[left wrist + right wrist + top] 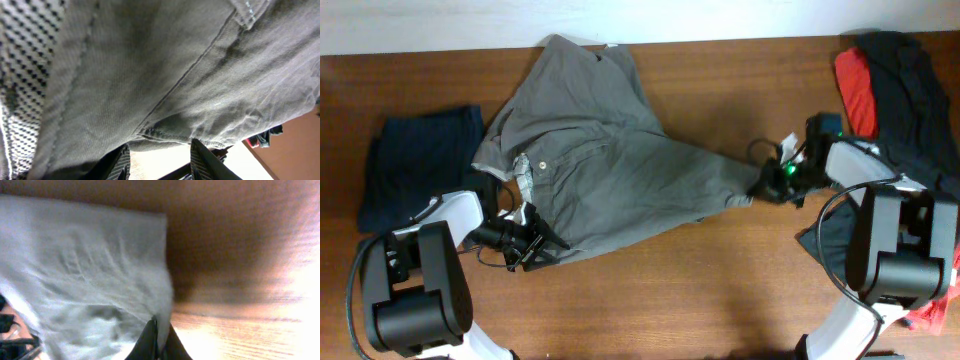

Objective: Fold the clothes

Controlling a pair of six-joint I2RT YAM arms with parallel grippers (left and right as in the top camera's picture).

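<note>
The clothes, grey-khaki shorts (600, 150), lie spread across the middle of the wooden table (720, 290), waistband at the lower left and one leg drawn out to a point at the right. My left gripper (545, 240) sits at the waistband edge. In the left wrist view the shorts (175, 75) fill the frame, and the left gripper (160, 145) has its fingers partly apart with a thick fold of cloth at their tips. My right gripper (767, 187) is at the leg's tip. In the right wrist view this gripper (161, 325) is shut on the hem of the shorts (85, 270).
A dark navy garment (420, 160) lies folded at the left, close to the left arm. Black and red garments (895, 80) are heaped at the back right, behind the right arm. Bare wood runs along the front of the table.
</note>
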